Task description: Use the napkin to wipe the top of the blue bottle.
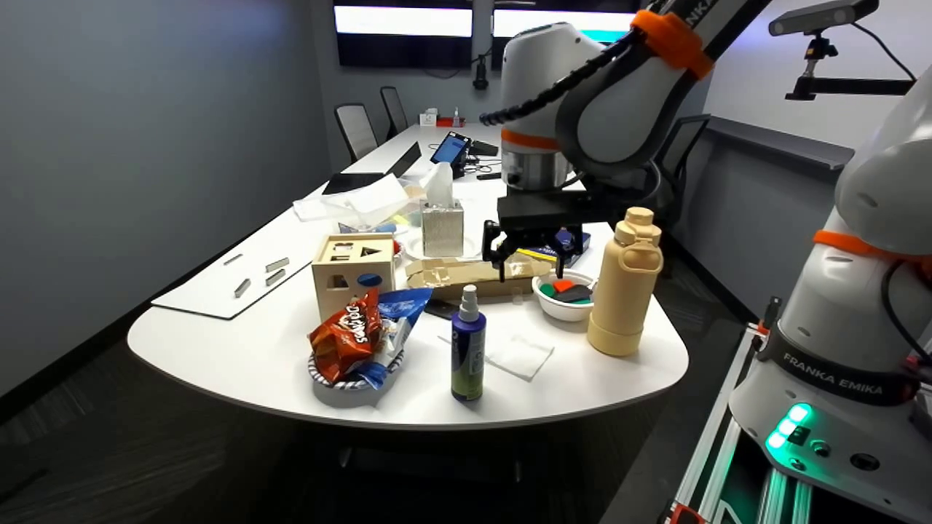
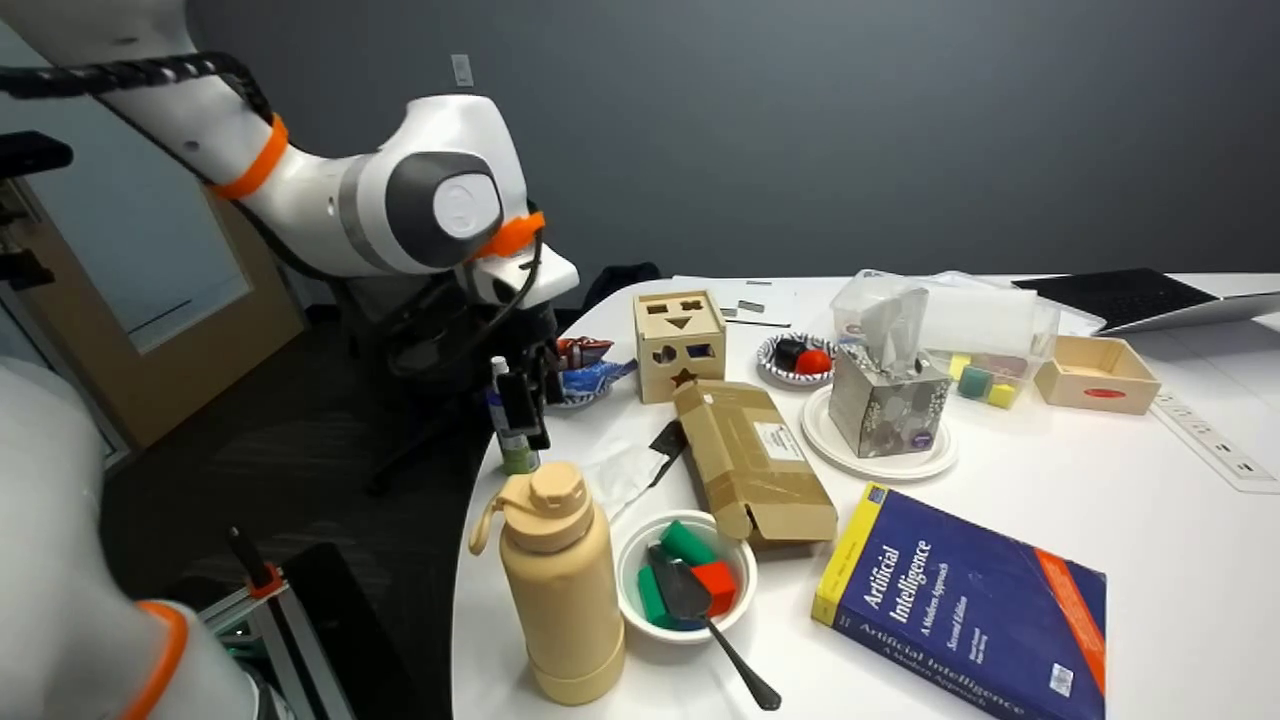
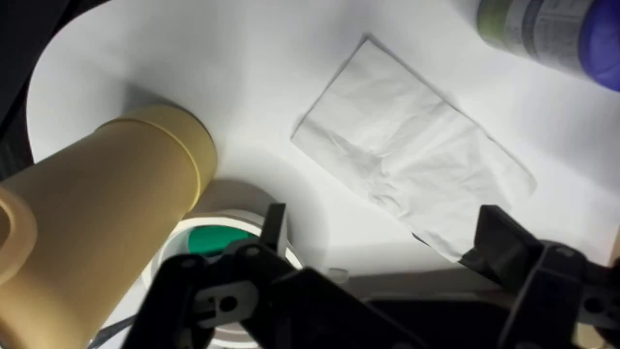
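The napkin (image 1: pixel 520 356) is a thin white, creased square lying flat on the table; it also shows in the wrist view (image 3: pixel 411 140) and in an exterior view (image 2: pixel 622 475). The blue bottle (image 1: pixel 467 356) stands upright beside it near the table edge, with a pale spray top. In the wrist view the bottle (image 3: pixel 542 39) is at the top right, its top cut off. In an exterior view it (image 2: pixel 517 452) is partly hidden behind the gripper (image 2: pixel 540 415). My gripper (image 3: pixel 382 220) is open and empty, above the table near the napkin, its fingers wide apart.
A tall tan bottle (image 1: pixel 626 291) and a white bowl (image 1: pixel 564 309) of blocks with a spatula stand beside the napkin. A cardboard box (image 2: pixel 755 460), wooden shape cube (image 2: pixel 680 350), snack plate (image 1: pixel 349 382), tissue box (image 2: pixel 885 410) and book (image 2: pixel 970 600) are around. A black flat object (image 2: pixel 668 440) touches the napkin.
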`<control>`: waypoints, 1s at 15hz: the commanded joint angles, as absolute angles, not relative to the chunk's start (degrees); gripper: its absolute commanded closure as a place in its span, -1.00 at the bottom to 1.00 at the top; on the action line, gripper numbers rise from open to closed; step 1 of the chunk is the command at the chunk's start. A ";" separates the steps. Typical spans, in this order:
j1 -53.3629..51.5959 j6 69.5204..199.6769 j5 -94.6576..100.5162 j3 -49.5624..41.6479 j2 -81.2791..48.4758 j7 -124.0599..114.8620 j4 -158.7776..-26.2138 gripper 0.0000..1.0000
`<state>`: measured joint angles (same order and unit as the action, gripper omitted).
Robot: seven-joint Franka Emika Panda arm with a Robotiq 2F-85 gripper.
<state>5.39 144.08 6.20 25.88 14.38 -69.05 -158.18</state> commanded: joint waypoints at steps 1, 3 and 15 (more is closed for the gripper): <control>3.71 147.91 9.05 21.91 7.15 -75.71 -158.18 -1.00; 2.37 150.33 7.84 19.11 3.63 -76.28 -158.18 -1.00; -6.00 168.80 -11.03 11.71 -11.58 -66.45 -157.17 -1.00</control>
